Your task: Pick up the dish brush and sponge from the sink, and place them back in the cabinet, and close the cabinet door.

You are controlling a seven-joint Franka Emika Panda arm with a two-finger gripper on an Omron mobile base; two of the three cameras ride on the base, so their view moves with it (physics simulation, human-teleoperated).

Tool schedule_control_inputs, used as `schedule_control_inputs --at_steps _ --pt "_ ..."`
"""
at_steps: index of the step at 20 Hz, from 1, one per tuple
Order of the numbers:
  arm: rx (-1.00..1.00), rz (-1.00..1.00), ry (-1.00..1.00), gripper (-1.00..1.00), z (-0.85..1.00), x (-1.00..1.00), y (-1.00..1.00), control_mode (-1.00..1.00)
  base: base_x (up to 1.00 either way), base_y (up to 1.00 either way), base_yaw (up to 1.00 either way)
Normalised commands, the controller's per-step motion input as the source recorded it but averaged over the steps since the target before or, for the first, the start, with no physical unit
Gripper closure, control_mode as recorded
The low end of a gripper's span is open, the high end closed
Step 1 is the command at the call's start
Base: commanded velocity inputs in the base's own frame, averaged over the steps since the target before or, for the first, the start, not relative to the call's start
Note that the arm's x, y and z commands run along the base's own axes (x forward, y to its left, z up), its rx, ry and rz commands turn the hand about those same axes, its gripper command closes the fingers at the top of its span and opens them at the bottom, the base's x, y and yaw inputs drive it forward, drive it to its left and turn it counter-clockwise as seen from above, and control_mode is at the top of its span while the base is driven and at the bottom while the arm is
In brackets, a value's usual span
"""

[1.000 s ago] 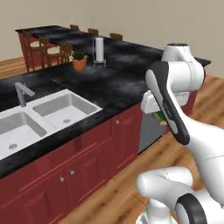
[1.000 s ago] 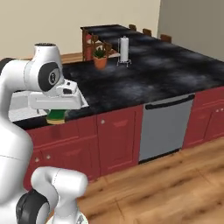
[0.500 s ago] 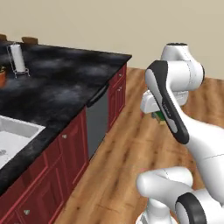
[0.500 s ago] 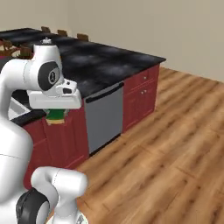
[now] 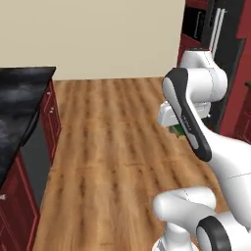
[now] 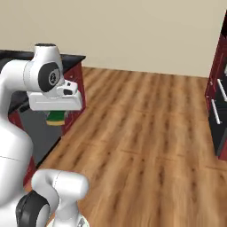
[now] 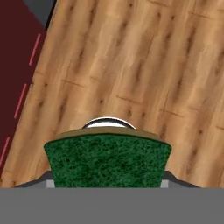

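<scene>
Gripper (image 7: pixel 107 181) is clamped on the sponge (image 7: pixel 107 159), green scrub face toward the hand cam, yellowish edge on top. In the right base view the sponge (image 6: pixel 56 117) hangs just under the hand, over the wood floor (image 6: pixel 146 133). In the left base view only a green sliver (image 5: pixel 177 131) peeks out behind the forearm.

Step in hand, as I read it: carrying the sponge from the sink side over to the cabinet. To do it well: hold the clamp as it is, keep the hand level, no fast wrist rolls while the base drives. Line the base up square to the shelf before reaching, so the arm goes straight in.

Dark red cabinetry (image 5: pixel 242 73) sits at the far right of the left base view; can't tell from here if that's the target cabinet, or if its door is open. Contents not visible.

Counter run with red cabinets (image 5: pixel 49 115) is off to the left, dark countertop (image 5: pixel 19 98) above it. Dish brush: can't say where it is.
</scene>
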Motion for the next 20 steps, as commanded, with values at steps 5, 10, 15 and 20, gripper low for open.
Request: schedule_control_inputs --at_steps 5,10,15,20 --pt "0.00 0.00 0.00 1.00 0.00 0.00 0.00 1.00 0.00 -0.14 -0.75" --pt "0.00 0.00 0.00 1.00 0.00 0.00 0.00 1.00 0.00 -0.07 -0.72" --pt "0.00 0.00 0.00 1.00 0.00 0.00 0.00 1.00 0.02 -0.01 -0.66" --pt "0.00 0.00 0.00 1.00 0.00 0.00 0.00 1.00 0.12 0.01 -0.59"
